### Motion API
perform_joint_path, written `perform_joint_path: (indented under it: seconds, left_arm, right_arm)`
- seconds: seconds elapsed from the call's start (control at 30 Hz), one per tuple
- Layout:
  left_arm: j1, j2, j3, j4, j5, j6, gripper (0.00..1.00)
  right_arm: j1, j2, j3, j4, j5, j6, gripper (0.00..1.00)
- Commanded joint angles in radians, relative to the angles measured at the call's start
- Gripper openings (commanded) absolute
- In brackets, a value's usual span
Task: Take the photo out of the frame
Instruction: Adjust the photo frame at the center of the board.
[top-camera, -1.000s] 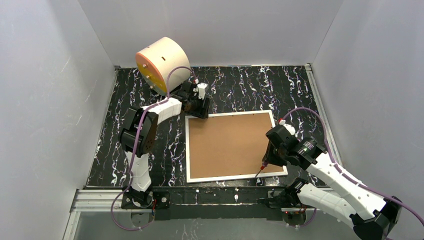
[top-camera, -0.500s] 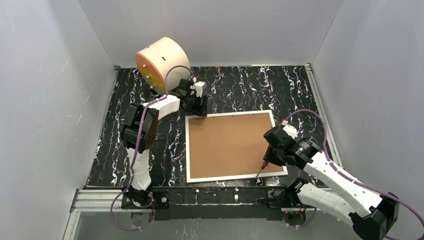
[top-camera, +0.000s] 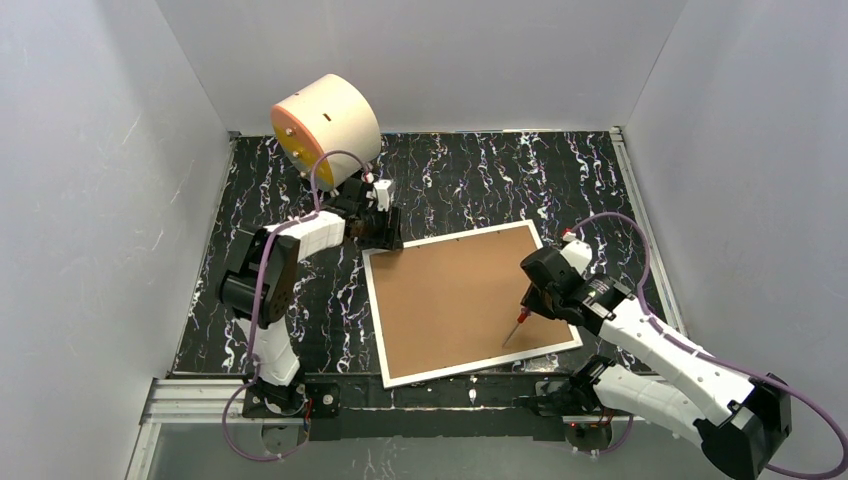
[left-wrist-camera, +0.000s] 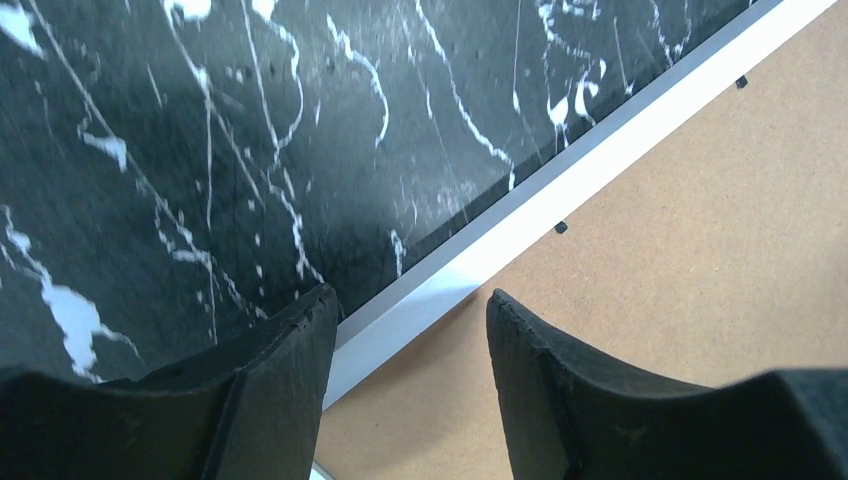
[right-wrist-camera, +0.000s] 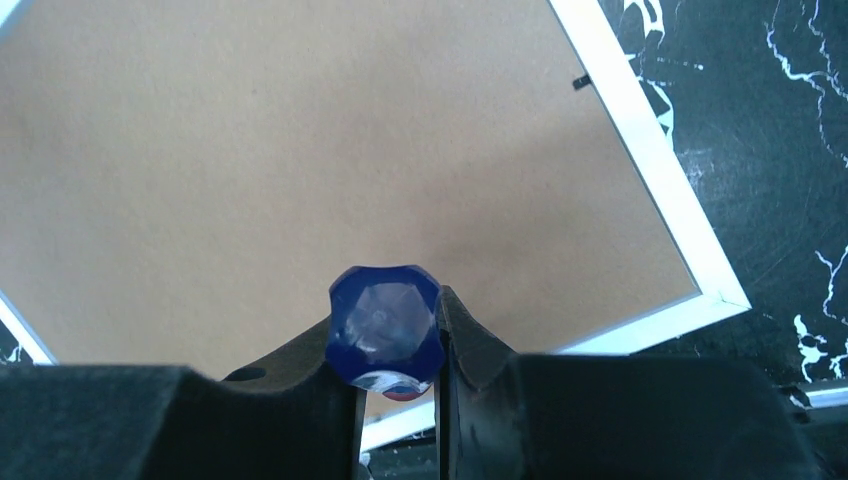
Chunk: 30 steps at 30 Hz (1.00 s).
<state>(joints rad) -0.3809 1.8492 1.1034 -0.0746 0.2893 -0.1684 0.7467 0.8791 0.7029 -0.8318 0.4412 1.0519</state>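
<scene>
1. White thin rectangular picture frame (top-camera: 462, 300), brown fibreboard back up, is laid on the black marbled desk (top-camera: 470, 175).
2. Its 11 o'clock corner is straddled by the left tool (left-wrist-camera: 410, 305), jaws apart.
3. A blue-handled screwdriver (right-wrist-camera: 384, 335) is clamped in the right tool (right-wrist-camera: 390, 310).

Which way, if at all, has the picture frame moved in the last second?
Yes. In the top view the frame has turned counterclockwise: its far edge ran parallel to the table's far edge and now rises toward the right.

Both arms extended forward, hands low
Jaws of left hand (left-wrist-camera: 412, 315) apart; right hand (right-wrist-camera: 392, 318) clamped on blue-handled tool (right-wrist-camera: 384, 335).
</scene>
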Motion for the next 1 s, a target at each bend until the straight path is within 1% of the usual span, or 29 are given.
perform_joint_path:
  seconds: [0.0,0.13,0.2,0.23,0.3,0.4,0.47,0.53,0.57,0.67,0.77,0.83,0.97]
  left_arm:
    - [-0.003,-0.049,-0.111,-0.127,-0.07,-0.071,0.55]
    - [-0.001,-0.089,-0.162,-0.111,-0.117,-0.102,0.55]
    - [0.0,-0.099,-0.16,-0.111,-0.122,-0.107,0.55]
    - [0.002,-0.103,-0.155,-0.113,-0.118,-0.108,0.56]
    - [0.002,-0.11,-0.139,-0.115,-0.113,-0.108,0.56]
    - [0.002,-0.123,-0.123,-0.121,-0.115,-0.099,0.56]
    - [0.002,-0.125,-0.109,-0.138,-0.111,-0.085,0.56]
    - [0.003,-0.126,-0.097,-0.152,-0.103,-0.076,0.57]
    - [0.004,-0.129,-0.094,-0.155,-0.103,-0.076,0.56]
    - [0.005,-0.133,-0.095,-0.14,-0.086,-0.078,0.56]
    - [0.007,-0.12,-0.091,-0.141,-0.069,-0.078,0.56]
    - [0.008,-0.116,-0.091,-0.139,-0.064,-0.076,0.56]
    - [0.008,-0.114,-0.093,-0.136,-0.056,-0.077,0.56]
  right_arm:
    - [-0.011,0.022,0.034,0.062,0.073,-0.018,0.01]
    - [-0.035,0.019,0.078,0.074,0.063,-0.072,0.01]
    - [-0.092,0.026,0.103,0.093,0.015,-0.142,0.01]
    - [-0.148,0.04,0.113,0.104,-0.046,-0.185,0.01]
    - [-0.31,0.049,0.096,0.185,-0.295,-0.263,0.01]
    - [-0.57,0.064,0.038,0.29,-0.631,-0.317,0.01]
    - [-0.716,0.077,0.004,0.332,-0.8,-0.328,0.01]
    - [-0.859,0.096,-0.037,0.354,-0.94,-0.318,0.01]
    - [-0.916,0.103,-0.055,0.336,-0.983,-0.318,0.01]
    - [-1.073,0.074,-0.133,0.32,-1.103,-0.316,0.01]
    - [-1.186,0.063,-0.215,0.294,-1.159,-0.329,0.01]
    - [-1.22,0.066,-0.269,0.31,-1.193,-0.326,0.01]
    - [-1.229,0.037,-0.261,0.28,-1.12,-0.343,0.01]
